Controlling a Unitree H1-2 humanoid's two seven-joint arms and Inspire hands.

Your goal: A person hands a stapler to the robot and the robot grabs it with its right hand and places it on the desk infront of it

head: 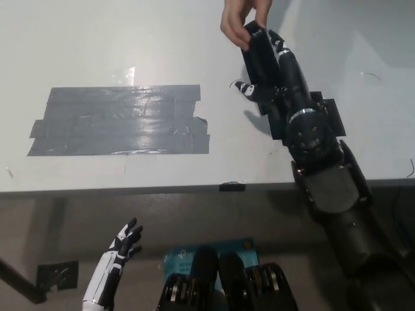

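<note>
Over desk (97,39) by black tape patch, black right hand (275,81) wrapped round stapler (258,61), person's hand (241,23) pinching its top end. White left hand (120,249) low by desk front, fingers spread, empty.

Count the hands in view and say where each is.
3: the person's hand at top gripping the stapler; the black right hand around it; the white left hand lower left.
</note>
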